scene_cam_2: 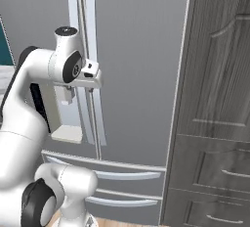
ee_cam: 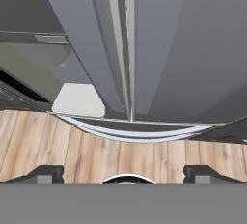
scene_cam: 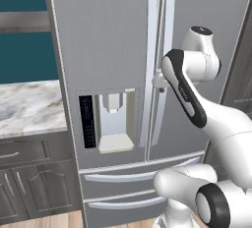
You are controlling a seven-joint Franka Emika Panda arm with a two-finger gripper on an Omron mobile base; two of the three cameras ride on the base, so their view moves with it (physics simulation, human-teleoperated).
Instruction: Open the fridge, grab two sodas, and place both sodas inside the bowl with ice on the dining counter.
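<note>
The fridge (scene_cam: pixel 108 40) is a tall silver-grey French-door unit and both its doors are shut. Two long vertical handles (scene_cam: pixel 162 35) flank the centre seam. My gripper (scene_cam: pixel 158 83) hangs just in front of those handles at mid-height, pointing down. From the right side the gripper (scene_cam_2: pixel 92 85) sits against the handle pair (scene_cam_2: pixel 83 30). In the hand view the gripper (ee_cam: pixel 123 172) is open, its fingertips (ee_cam: pixel 48 172) far apart on either side of the seam, with nothing between them. The sodas are hidden, and the bowl and the dining counter are out of view.
A water dispenser (scene_cam: pixel 115 124) is set in the left door, and two drawers (scene_cam: pixel 128 175) run below. A marble top (scene_cam: pixel 24 106) over dark grey cabinets stands to the left. Tall dark wood cabinets (scene_cam_2: pixel 219 99) adjoin the fridge on the right. Wooden floor (ee_cam: pixel 120 155) lies below.
</note>
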